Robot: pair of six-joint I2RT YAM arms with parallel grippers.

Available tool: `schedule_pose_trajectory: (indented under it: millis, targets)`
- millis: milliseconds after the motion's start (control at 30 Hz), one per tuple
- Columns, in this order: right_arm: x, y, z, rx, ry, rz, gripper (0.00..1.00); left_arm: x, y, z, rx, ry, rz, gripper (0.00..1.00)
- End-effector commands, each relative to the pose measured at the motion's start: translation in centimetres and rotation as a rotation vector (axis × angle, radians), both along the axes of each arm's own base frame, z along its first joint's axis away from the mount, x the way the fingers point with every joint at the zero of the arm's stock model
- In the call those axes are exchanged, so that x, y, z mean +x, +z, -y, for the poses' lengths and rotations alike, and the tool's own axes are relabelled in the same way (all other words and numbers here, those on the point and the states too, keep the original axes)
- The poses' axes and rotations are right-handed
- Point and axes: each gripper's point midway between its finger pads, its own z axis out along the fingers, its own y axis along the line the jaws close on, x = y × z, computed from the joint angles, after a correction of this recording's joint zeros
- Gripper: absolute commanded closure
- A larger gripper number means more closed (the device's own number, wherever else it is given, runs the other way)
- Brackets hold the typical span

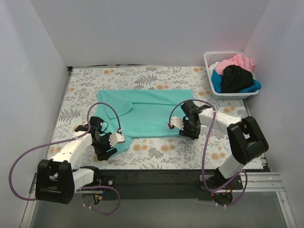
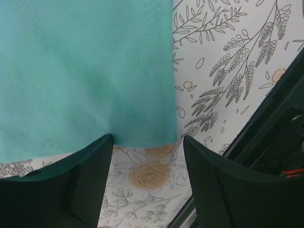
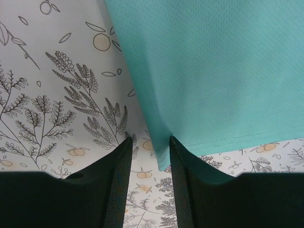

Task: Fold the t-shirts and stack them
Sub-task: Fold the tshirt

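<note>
From above, the teal t-shirt [image 1: 147, 111] lies with its far side folded over, in the middle of the floral table cloth [image 1: 156, 153], its collar to the left. The left gripper [image 1: 118, 138] sits at the shirt's near left corner and the right gripper [image 1: 175, 124] at its near right edge, both low over the cloth. At the far right corner of the table stands a white basket [image 1: 223, 53]. It holds a pink t-shirt [image 1: 235, 61] on top at the back, a black t-shirt [image 1: 236, 78] in front of it, and a blue t-shirt [image 1: 216, 81] underneath, spilling over the rim.

In the left wrist view, the teal t-shirt [image 2: 85, 71] fills the upper left, with its stitched side edge running down to a hem just above the fingers [image 2: 85, 180]. The left gripper [image 2: 148, 140] is partly open. The shirt's corner reaches the mouth of the gap, yet the table cloth [image 2: 223, 57] shows plainly between the two dark fingers and neither one presses on the cloth.

In the right wrist view, the teal t-shirt [image 3: 223, 66] covers the upper right and tapers to a corner that dips into the gap of the right gripper [image 3: 151, 142]. This gripper is set narrow — much closer than the left. The corner lies against the right-hand finger [image 3: 190, 190], but a strip of table cloth [image 3: 47, 95] still shows beside it, so the fingers have not clamped on the shirt.
</note>
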Motion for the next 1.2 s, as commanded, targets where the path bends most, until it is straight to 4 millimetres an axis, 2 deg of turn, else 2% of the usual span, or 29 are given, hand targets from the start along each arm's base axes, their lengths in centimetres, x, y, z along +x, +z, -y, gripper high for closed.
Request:
schedule_pose_trajectory:
  millis: [0, 100, 167, 200, 233, 267, 300, 333, 400, 433, 567, 667, 700, 767, 800, 833, 900, 967, 1033, 1067, 1133, 1167]
  targets:
    - [0.3, -1.0, 0.1, -0.014, 0.008, 0.013, 0.57, 1.5, -0.8, -0.9, 0.088, -0.009, 0.095, 0.4]
    - [0.3, -1.7, 0.2, -0.026, 0.009, 0.008, 0.62, 1.3, -2.0, -1.5, 0.148, -0.036, 0.114, 0.41]
    - [0.2, -1.9, 0.2, -0.026, 0.006, 0.006, 0.65, 1.5, -2.4, -1.5, 0.162, -0.045, 0.135, 0.49]
    - [0.2, -2.0, 0.3, -0.026, 0.006, 0.006, 0.68, 1.5, -2.6, -1.5, 0.163, -0.05, 0.137, 0.54]
    - [0.2, -1.9, 0.2, -0.025, 0.004, 0.007, 0.75, 1.6, -2.5, -1.5, 0.161, -0.05, 0.14, 0.62]
    - [0.2, -1.8, 0.2, -0.024, 0.001, 0.008, 0.8, 1.7, -2.3, -1.3, 0.154, -0.047, 0.142, 0.77]
    - [0.5, -1.7, 0.6, -0.046, -0.003, 0.022, 0.86, 1.7, -2.0, -0.9, 0.135, -0.049, 0.138, 0.86]
    - [0.6, -1.4, 0.6, -0.044, -0.003, 0.032, 0.98, 1.0, -1.7, -0.9, 0.127, -0.053, 0.115, 0.92]
    - [0.5, -0.8, 0.6, -0.037, -0.006, 0.037, 0.99, 1.3, -0.3, -0.1, 0.085, -0.059, 0.129, 1.0]
    - [0.2, -0.2, 0.7, -0.033, -0.005, 0.031, 0.99, 0.8, 0.6, -0.1, 0.078, -0.065, 0.124, 1.0]
    - [-0.8, 1.8, 0.6, 0.01, 0.006, 0.035, 0.99, 0.8, 3.1, 0.0, 0.055, -0.043, 0.16, 1.0]
    - [-0.5, 3.4, 0.6, 0.03, 0.022, 0.072, 0.99, 2.7, 5.8, 0.3, 0.007, 0.012, 0.216, 1.0]
    - [-0.6, 3.7, 0.7, 0.028, 0.025, 0.066, 0.99, 4.1, 7.5, 0.5, -0.012, 0.029, 0.253, 1.0]
    - [0.5, 4.7, 0.4, 0.04, 0.018, 0.078, 0.99, 5.7, 9.1, 0.7, -0.06, 0.08, 0.263, 1.0]
    - [0.7, 5.0, 0.4, 0.042, 0.013, 0.07, 0.99, 6.5, 9.0, 0.8, -0.07, 0.094, 0.232, 1.0]
    - [1.7, 5.6, 0.1, 0.051, 0.011, 0.079, 0.99, 8.4, 10.5, 0.8, -0.084, 0.111, 0.278, 1.0]
    - [2.5, 5.5, 0.0, 0.049, 0.013, 0.061, 0.99, 10.8, 10.7, 0.8, -0.1, 0.154, 0.279, 1.0]
    - [3.9, 6.1, -0.3, 0.058, 0.016, 0.077, 0.99, 13.4, 12.0, 0.9, -0.113, 0.189, 0.319, 1.0]
    - [4.5, 5.6, -0.3, 0.047, 0.016, 0.06, 0.99, 15.8, 11.5, 1.0, -0.112, 0.206, 0.314, 1.0]
    - [5.4, 6.1, -0.6, 0.053, 0.027, 0.074, 0.99, 17.6, 13.0, 1.1, -0.119, 0.21, 0.354, 1.0]
    - [6.1, 5.7, -0.7, 0.046, 0.03, 0.062, 0.99, 19.5, 12.3, 1.0, -0.107, 0.223, 0.329, 1.0]
    - [6.5, 5.7, -0.7, 0.047, 0.032, 0.059, 0.99, 21.1, 13.2, 1.1, -0.109, 0.224, 0.357, 1.0]
